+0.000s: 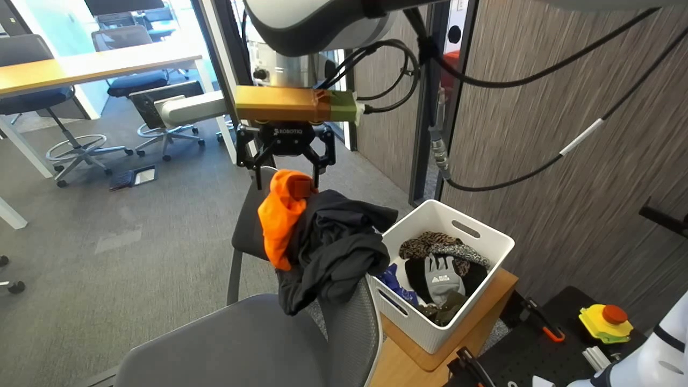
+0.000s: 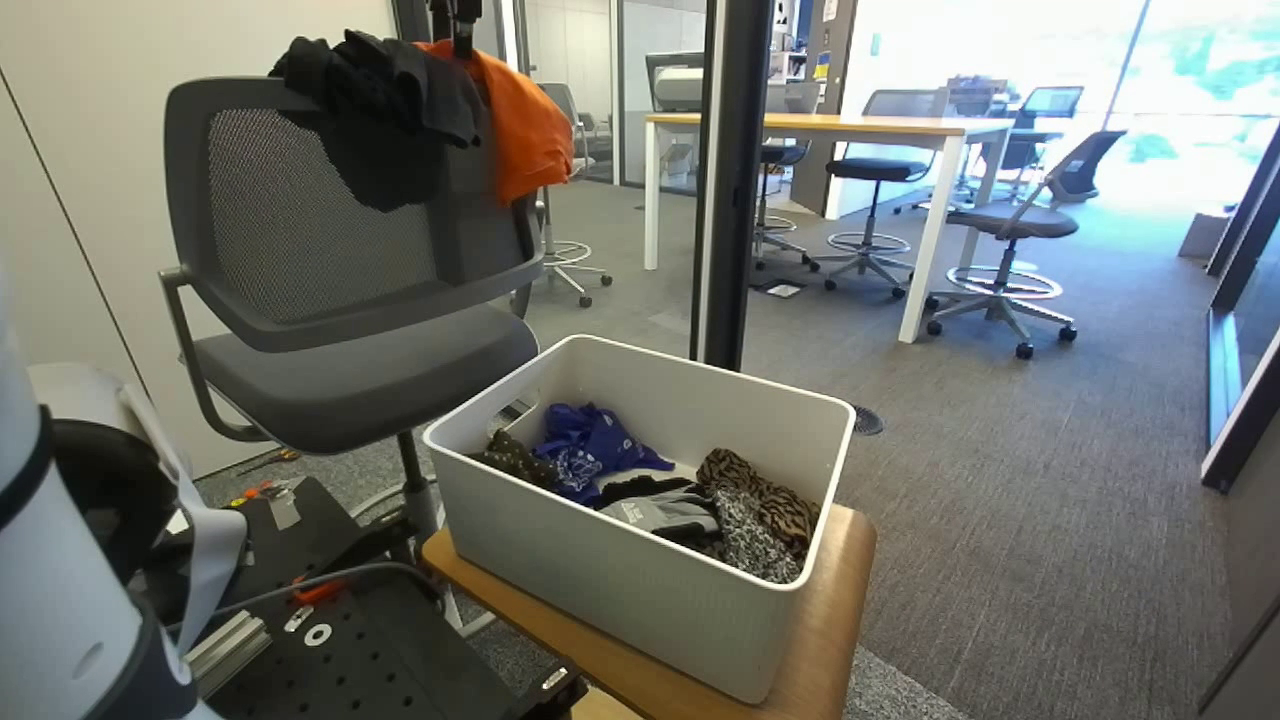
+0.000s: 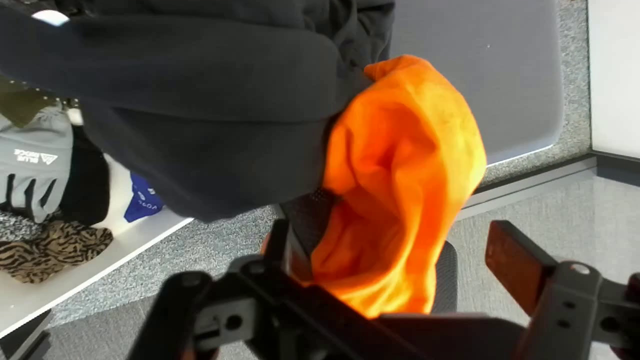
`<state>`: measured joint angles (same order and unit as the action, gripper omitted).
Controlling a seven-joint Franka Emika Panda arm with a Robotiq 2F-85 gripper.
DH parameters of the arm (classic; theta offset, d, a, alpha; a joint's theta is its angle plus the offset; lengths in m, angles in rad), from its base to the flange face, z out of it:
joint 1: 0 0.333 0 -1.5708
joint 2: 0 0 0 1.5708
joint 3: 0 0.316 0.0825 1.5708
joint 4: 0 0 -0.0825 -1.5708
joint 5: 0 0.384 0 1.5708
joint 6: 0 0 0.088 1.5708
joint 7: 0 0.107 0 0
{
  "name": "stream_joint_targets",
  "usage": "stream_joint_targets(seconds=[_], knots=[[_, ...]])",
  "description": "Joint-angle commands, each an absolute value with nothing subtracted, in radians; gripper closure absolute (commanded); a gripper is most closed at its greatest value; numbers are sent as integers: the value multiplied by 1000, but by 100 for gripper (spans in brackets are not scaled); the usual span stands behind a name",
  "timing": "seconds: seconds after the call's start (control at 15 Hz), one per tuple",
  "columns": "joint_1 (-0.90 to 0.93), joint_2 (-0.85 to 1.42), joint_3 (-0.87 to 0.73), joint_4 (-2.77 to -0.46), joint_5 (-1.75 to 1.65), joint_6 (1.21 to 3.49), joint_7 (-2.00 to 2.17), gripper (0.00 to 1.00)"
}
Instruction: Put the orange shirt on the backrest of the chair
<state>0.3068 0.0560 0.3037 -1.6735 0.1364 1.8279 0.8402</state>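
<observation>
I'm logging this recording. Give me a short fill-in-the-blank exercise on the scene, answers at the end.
The orange shirt hangs over the ____ of the chair.
The gripper is ____, not shut.
The glove lies in a bin that is ____ in colour.

Missing words: backrest; open; white.

- The arm (image 1: 317, 37) extends along the top of an exterior view.
- Its wrist (image 1: 287, 70) stands upright, straight above the gripper (image 1: 287, 183), which points down.
- The jaws are spread wide.
- In the wrist view, the two fingers (image 3: 515, 267) stand well apart.
</observation>
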Motion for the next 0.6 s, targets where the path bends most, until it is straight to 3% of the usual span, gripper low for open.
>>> stream_joint_targets(seconds=[0.0, 0.53], knots=[[292, -106, 284, -1775, 105, 1799, 783, 0], [212, -443, 207, -2130, 55, 1734, 363, 0]])
